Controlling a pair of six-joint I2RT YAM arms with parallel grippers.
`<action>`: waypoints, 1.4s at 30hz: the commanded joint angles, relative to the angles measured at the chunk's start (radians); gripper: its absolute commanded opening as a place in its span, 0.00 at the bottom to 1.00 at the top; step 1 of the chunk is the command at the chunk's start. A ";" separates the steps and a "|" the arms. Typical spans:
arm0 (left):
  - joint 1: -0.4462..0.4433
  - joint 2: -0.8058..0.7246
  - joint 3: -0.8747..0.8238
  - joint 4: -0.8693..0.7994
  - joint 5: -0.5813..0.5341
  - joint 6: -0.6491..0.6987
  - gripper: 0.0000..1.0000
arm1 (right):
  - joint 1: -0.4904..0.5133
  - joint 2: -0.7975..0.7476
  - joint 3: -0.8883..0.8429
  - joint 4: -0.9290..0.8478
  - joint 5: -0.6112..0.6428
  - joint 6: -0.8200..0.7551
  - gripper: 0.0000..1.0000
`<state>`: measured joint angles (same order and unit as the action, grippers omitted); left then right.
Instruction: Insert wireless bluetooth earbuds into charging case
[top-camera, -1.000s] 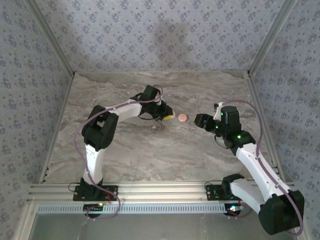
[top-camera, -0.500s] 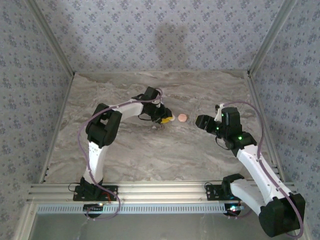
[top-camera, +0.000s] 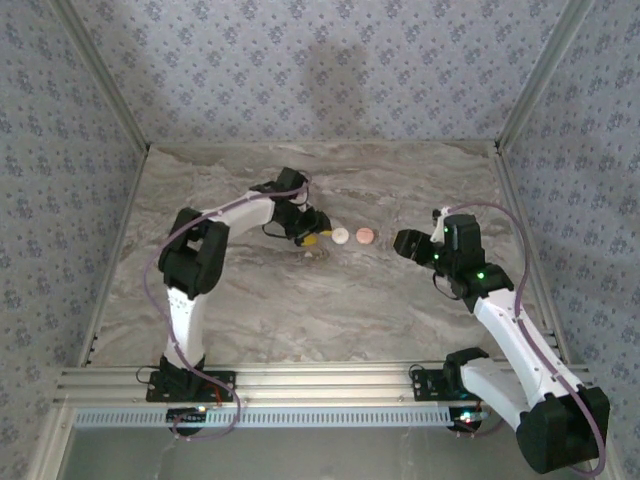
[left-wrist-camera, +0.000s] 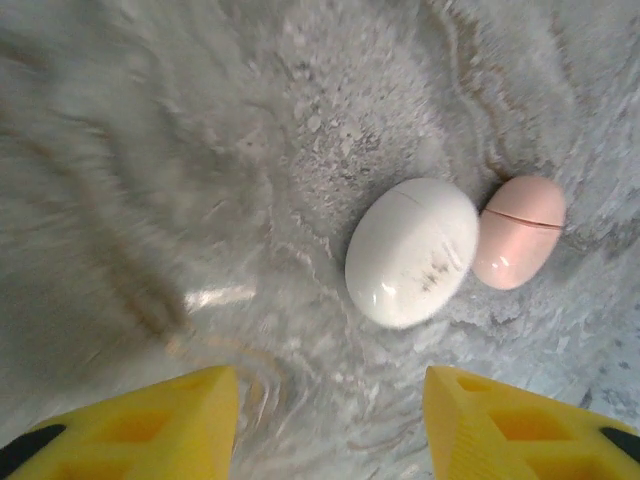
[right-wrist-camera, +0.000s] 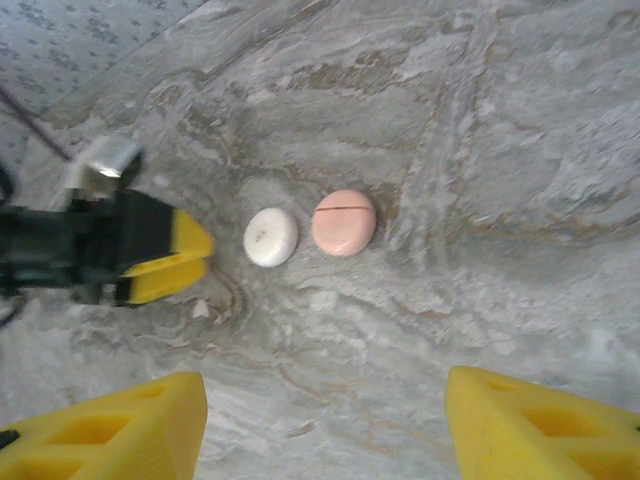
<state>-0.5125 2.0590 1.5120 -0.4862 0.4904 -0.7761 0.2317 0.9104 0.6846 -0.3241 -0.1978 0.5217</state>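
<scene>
Since one second ago, the left gripper (top-camera: 312, 237) has withdrawn to the left, away from the pink case (top-camera: 365, 236), and its jaws have parted. The white case (top-camera: 341, 236), then covered by that gripper, now lies exposed on the table (top-camera: 300, 320). The right gripper (top-camera: 402, 242) remains in almost the same position.

1. Table. The surface is marbled grey-beige and is enclosed by patterned walls (top-camera: 330, 70) on three sides.

2. Right arm (top-camera: 500, 315). It rises from its base at the near right edge and angles in toward the table centre.

3. Left arm (top-camera: 225, 215). It rises from its base at the near left edge, and its forearm extends right toward the centre.

4. Right gripper. State: released. The yellow fingers (right-wrist-camera: 540, 425) stand wide apart with bare table between them. The gripper faces the cases from the right and is near the pink case but apart from it.

5. Left gripper. State: released. The yellow fingers (left-wrist-camera: 150, 425) stand apart with nothing between them. The tips point at the white case, close to it but not touching.

6. Charging cases. Both rest on the table near its centre, in a row between the two grippers. The white case is on the left and the pink case is just beside it on the right. The right wrist view shows a narrow gap between them. Both are glossy, egg-shaped and closed, and a seam line crosses the pink case.
</scene>
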 joint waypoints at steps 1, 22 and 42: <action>0.043 -0.231 -0.027 -0.083 -0.210 0.111 0.56 | -0.025 -0.013 -0.028 0.046 0.110 -0.131 0.68; 0.382 -0.836 -1.015 0.728 -1.041 0.619 1.00 | -0.343 0.237 -0.398 0.865 0.288 -0.470 1.00; 0.478 -0.532 -1.121 1.325 -0.685 0.753 1.00 | -0.289 0.615 -0.293 1.134 0.150 -0.539 1.00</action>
<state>-0.0406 1.5208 0.3271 0.8509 -0.2440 -0.0269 -0.0185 1.5242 0.3538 0.8112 0.0185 -0.0269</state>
